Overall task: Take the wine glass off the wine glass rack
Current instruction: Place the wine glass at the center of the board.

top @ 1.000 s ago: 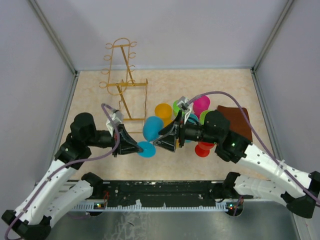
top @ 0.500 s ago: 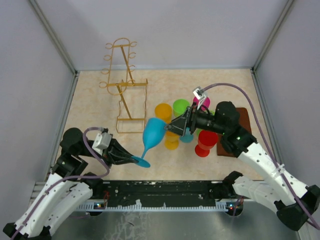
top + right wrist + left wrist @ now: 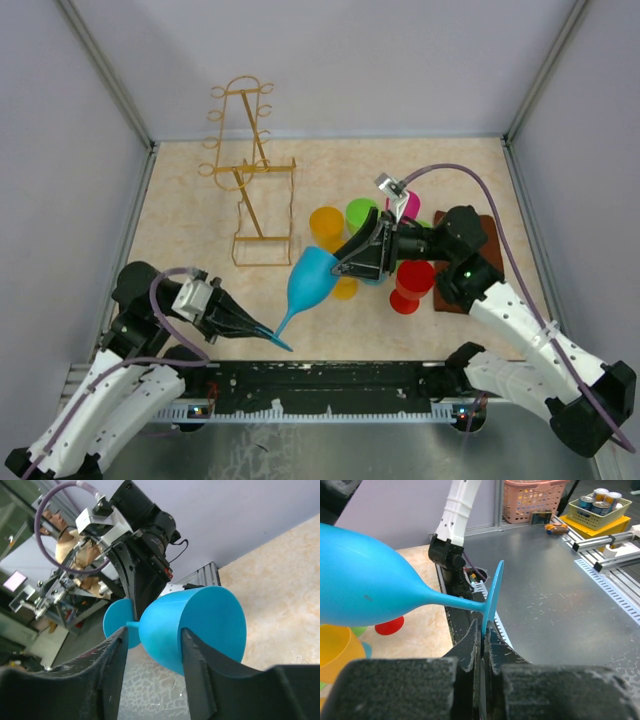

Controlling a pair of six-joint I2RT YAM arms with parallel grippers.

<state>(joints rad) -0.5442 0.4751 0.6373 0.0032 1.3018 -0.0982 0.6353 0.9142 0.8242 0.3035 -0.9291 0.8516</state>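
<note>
The blue wine glass (image 3: 312, 280) hangs tilted in the air above the table front, well away from the golden wire wine glass rack (image 3: 248, 175), whose hooks carry nothing. My left gripper (image 3: 268, 333) is shut on the edge of the glass's round foot (image 3: 492, 595), the jaws pinching it edge-on (image 3: 483, 630). The bowl (image 3: 360, 580) points away to the left in the left wrist view. My right gripper (image 3: 345, 265) is still partly open, closing on the bowl's rim.
Orange (image 3: 326, 222), green (image 3: 361, 212) and magenta (image 3: 405, 205) cups cluster right of centre, with a red stemmed glass (image 3: 410, 285) by a brown mat (image 3: 480, 240). A yellow cup (image 3: 335, 650) lies under the blue bowl. Grey walls enclose the table.
The left arm drew back toward the near left, carrying the glass by its foot and tilting it lower. The right gripper rose a little and partly closed on the bowl.
</note>
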